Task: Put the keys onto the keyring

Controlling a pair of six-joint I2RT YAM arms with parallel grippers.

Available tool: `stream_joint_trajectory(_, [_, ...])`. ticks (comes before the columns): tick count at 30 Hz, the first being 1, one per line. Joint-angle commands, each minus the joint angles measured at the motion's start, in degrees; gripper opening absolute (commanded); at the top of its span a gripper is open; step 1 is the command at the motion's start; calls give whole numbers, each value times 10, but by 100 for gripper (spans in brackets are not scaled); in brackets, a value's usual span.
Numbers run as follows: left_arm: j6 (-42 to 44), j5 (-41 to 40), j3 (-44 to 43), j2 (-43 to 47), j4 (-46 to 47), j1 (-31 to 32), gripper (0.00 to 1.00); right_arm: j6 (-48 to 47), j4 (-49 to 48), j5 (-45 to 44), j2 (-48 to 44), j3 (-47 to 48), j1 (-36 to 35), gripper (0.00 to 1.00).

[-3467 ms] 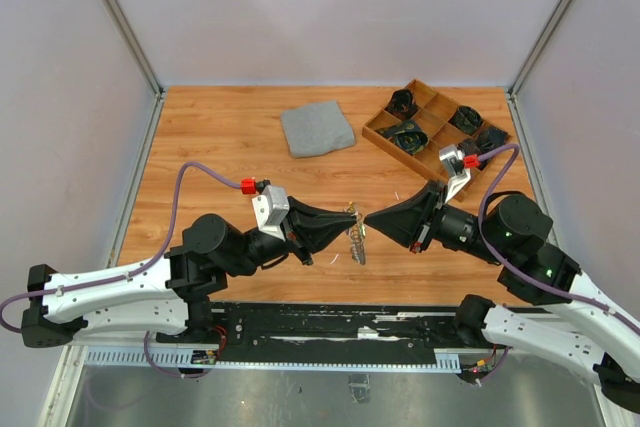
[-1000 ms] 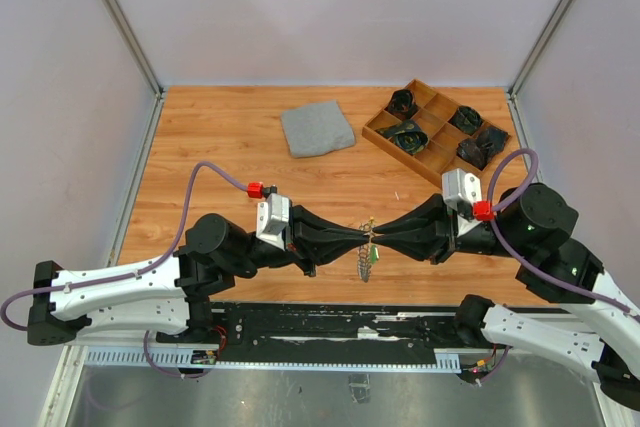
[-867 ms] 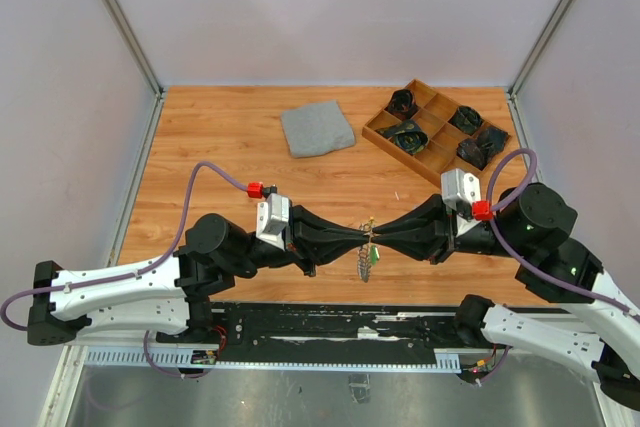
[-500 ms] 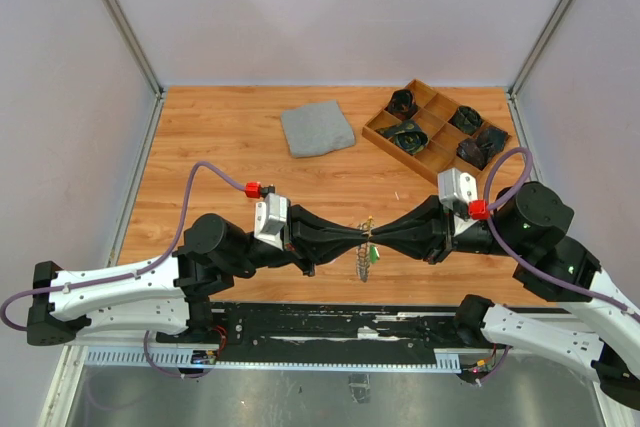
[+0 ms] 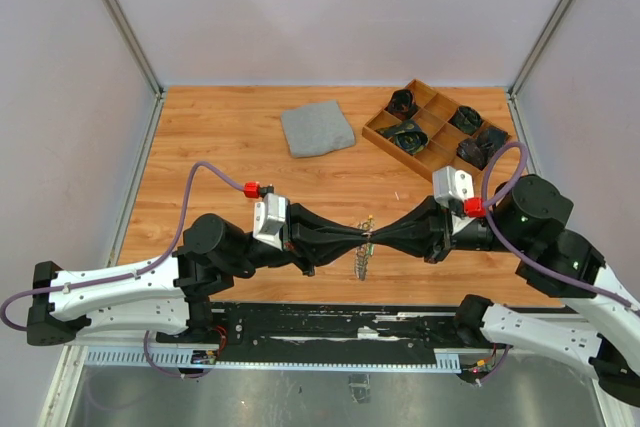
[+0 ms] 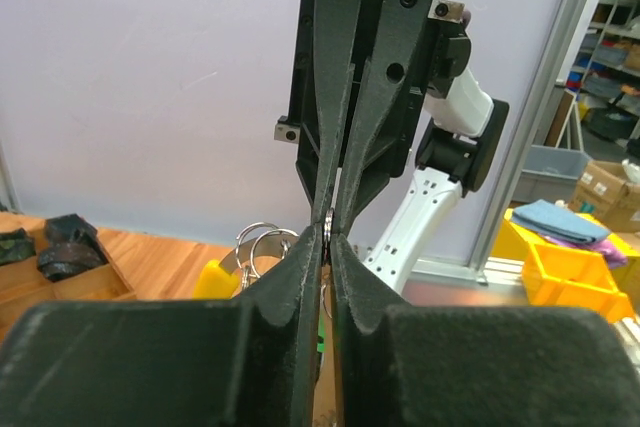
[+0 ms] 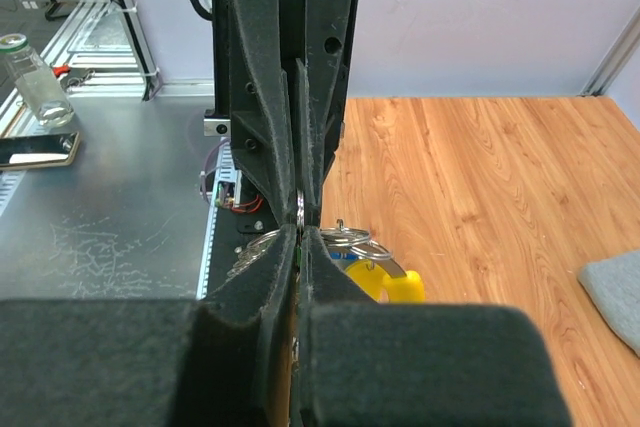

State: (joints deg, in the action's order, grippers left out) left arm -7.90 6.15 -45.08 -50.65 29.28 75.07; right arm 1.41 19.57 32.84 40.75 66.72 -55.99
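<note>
1. Left pincer (image 5: 362, 238) and right pincer (image 5: 377, 237) are met tip to tip above the near middle of the surface (image 5: 230, 157).
2. Both pincers are closed on the keyring (image 7: 300, 207), which is gripped edge-on between them.
3. The keys (image 5: 362, 262) are hung in a bunch just below the tips; a yellow head (image 7: 385, 285) is seen.

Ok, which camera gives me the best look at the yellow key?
Right wrist: the yellow key hangs in the open, its head mostly visible. Left wrist shows only a yellow corner, the rest hidden. Top external shows just a tiny dangling cluster, yellow only a speck.
</note>
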Motion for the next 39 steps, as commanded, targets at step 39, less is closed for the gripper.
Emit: stream_joint_trajectory(39, [57, 10, -139, -100, -226, -3, 43, -208, 548, -56, 201, 331, -6, 1])
